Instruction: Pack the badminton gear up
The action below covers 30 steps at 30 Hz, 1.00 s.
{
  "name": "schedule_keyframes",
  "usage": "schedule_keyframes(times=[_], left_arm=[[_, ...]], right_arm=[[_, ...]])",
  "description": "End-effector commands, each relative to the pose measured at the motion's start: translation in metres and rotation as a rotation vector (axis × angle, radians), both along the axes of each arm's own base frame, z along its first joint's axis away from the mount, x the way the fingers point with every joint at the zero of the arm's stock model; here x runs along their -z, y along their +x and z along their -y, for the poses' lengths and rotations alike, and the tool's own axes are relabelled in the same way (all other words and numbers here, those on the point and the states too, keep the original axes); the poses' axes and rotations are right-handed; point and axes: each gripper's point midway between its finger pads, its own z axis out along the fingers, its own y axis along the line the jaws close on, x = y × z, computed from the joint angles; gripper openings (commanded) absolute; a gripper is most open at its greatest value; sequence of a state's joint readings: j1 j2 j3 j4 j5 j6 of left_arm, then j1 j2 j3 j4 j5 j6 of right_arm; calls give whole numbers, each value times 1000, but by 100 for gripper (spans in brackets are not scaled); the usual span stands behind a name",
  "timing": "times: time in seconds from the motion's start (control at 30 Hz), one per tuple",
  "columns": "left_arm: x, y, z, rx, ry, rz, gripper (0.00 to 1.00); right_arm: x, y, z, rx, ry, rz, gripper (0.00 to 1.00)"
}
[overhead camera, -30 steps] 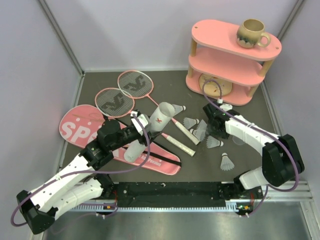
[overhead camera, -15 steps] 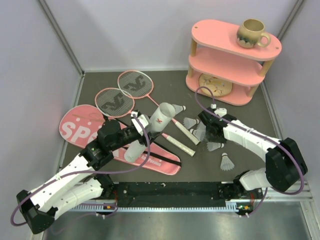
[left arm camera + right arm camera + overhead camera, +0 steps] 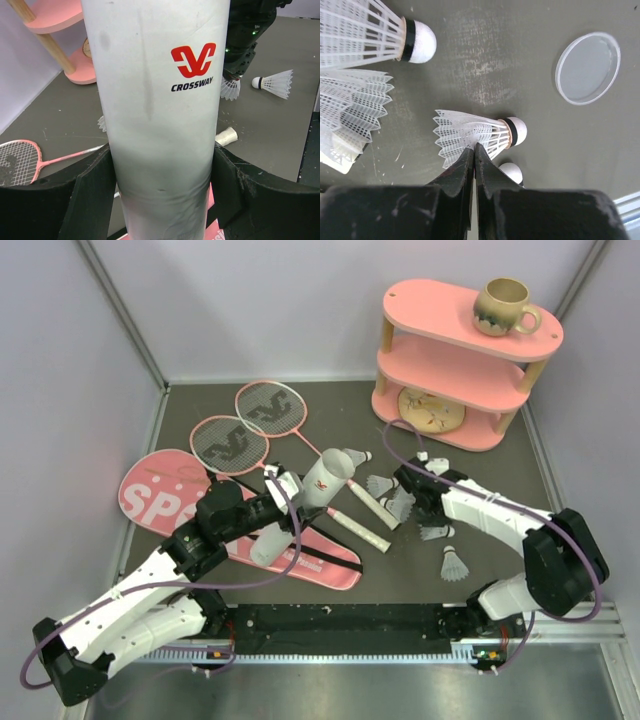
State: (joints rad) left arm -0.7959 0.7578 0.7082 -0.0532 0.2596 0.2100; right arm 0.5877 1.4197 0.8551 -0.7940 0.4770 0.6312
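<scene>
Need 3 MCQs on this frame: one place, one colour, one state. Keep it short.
1. Where is the beige mug?
A) top tier of the pink shelf
B) its bottom tier
C) lying on the table

2. Colour of the logo on the white tube?
A) blue
B) red
C) green

3. State of the left gripper?
A) open and empty
B) shut on nothing
C) shut on the tube

Key:
1 A: the top view shows it standing on the upper board.
2 B: the left wrist view shows a red mark above CROSSWAY.
3 C: its fingers press both sides of the tube.
</scene>
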Motion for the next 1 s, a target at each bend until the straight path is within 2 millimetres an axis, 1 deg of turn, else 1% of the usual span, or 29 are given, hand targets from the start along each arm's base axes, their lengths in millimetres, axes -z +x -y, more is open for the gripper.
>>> schedule_keyframes(times=[0.0, 0.03, 0.07, 0.1, 0.17, 0.2, 0.23, 0.27, 0.3, 0.33, 0.37, 0.4, 0.43, 0.47, 0.5, 0.53, 0.57, 0.6, 0.63, 0.67, 0.73, 0.77, 0.83, 0.87, 0.97], left_arm=[[-17, 4, 1, -11, -32, 68, 13], [-16, 4, 2, -4, -30, 67, 13], [-16, 2, 3, 8, -29, 70, 13], [-14, 1, 3, 16, -25, 73, 13], [-13, -3, 5, 45, -24, 78, 13], [-14, -5, 6, 59, -23, 94, 13], [-12, -8, 6, 73, -18, 99, 13], [-12, -10, 6, 83, -18, 106, 12], [-12, -12, 6, 97, -22, 119, 12], [-13, -13, 6, 98, -25, 119, 12], [-14, -14, 7, 104, -29, 118, 12], [-18, -18, 8, 122, -40, 108, 12], [-19, -19, 9, 128, -40, 93, 12], [-11, -22, 8, 136, -20, 64, 12], [-9, -24, 8, 148, -11, 65, 12], [-6, -24, 7, 145, -5, 69, 12], [-6, -23, 7, 143, -6, 82, 12], [1, -24, 6, 147, 2, 93, 12], [0, -23, 6, 147, -4, 111, 12], [0, -23, 6, 147, -8, 124, 12], [2, -21, 5, 138, 7, 136, 11], [1, -20, 2, 125, 10, 139, 11], [4, -19, -1, 105, 11, 143, 11], [-1, -19, -3, 102, -4, 164, 11], [3, -22, -4, 110, -7, 162, 11]], right_arm=[[-50, 26, -12, -59, 46, 168, 0], [-59, 28, -14, -71, 66, 191, 0], [-73, 31, -19, -92, 96, 219, 0], [-82, 31, -27, -147, 128, 220, 0], [-114, 33, -40, -210, 216, 282, 0], [-124, 29, -51, -275, 267, 281, 0], [-140, 27, -57, -313, 314, 309, 0], [-161, 27, -65, -351, 364, 350, 0], [-174, 21, -77, -418, 428, 354, 0], [-186, 17, -85, -460, 472, 366, 0], [-215, 13, -92, -505, 532, 414, 0], [-229, 1, -107, -578, 617, 404, 0], [-243, -6, -114, -615, 668, 413, 0], [-268, -12, -119, -658, 719, 451, 0], [-281, -24, -129, -710, 791, 441, 0], [-291, -30, -134, -744, 828, 442, 0], [-307, -44, -144, -823, 906, 426, 0], [-314, -50, -149, -853, 937, 418, 0], [-319, -53, -151, -868, 960, 410, 0], [-329, -61, -157, -910, 1004, 397, 0], [-339, -68, -159, -936, 1040, 392, 0], [-347, -75, -160, -954, 1068, 392, 0], [-358, -84, -158, -979, 1093, 406, 0], [-362, -92, -159, -1001, 1121, 392, 0], [-363, -102, -164, -1053, 1168, 346, 0]])
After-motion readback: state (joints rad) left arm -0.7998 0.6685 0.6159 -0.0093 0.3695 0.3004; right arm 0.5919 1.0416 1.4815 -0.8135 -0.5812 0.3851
